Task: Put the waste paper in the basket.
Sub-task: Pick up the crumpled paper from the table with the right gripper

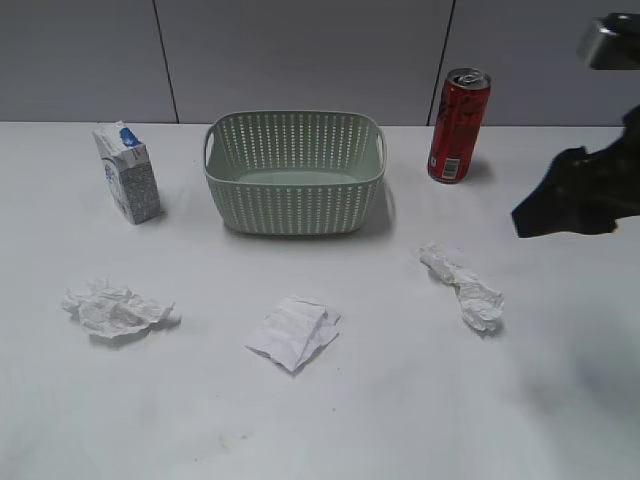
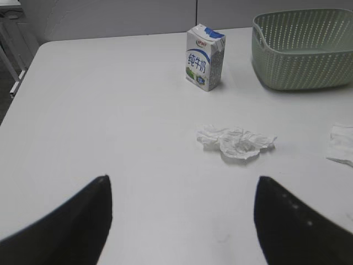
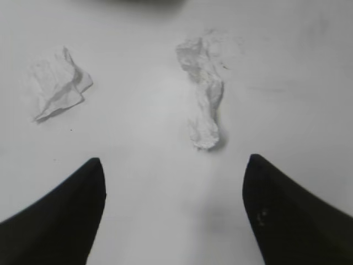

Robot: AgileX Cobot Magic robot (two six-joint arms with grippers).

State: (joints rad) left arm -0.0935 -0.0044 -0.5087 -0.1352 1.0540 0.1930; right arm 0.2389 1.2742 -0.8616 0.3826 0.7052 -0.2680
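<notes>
Right wrist view shows your right gripper (image 3: 174, 215) spread wide above the long wad (image 3: 203, 94), lined up for a grab; the left gripper (image 2: 182, 221) gapes empty too. All three wads lie on the table (image 1: 560, 400), the basket (image 1: 294, 172) waiting behind them.

Even, soft overhead light, faint shadows; right wrist view dimmer and blurred.

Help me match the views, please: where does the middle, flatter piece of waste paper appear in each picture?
Exterior view: middle waste paper, bottom centre, in front of the basket.
Left wrist view: cut off at the right edge, below the basket.
Right wrist view: upper left; basket just visible at the top edge.
Shared landmark: the basket, in all three views.
</notes>
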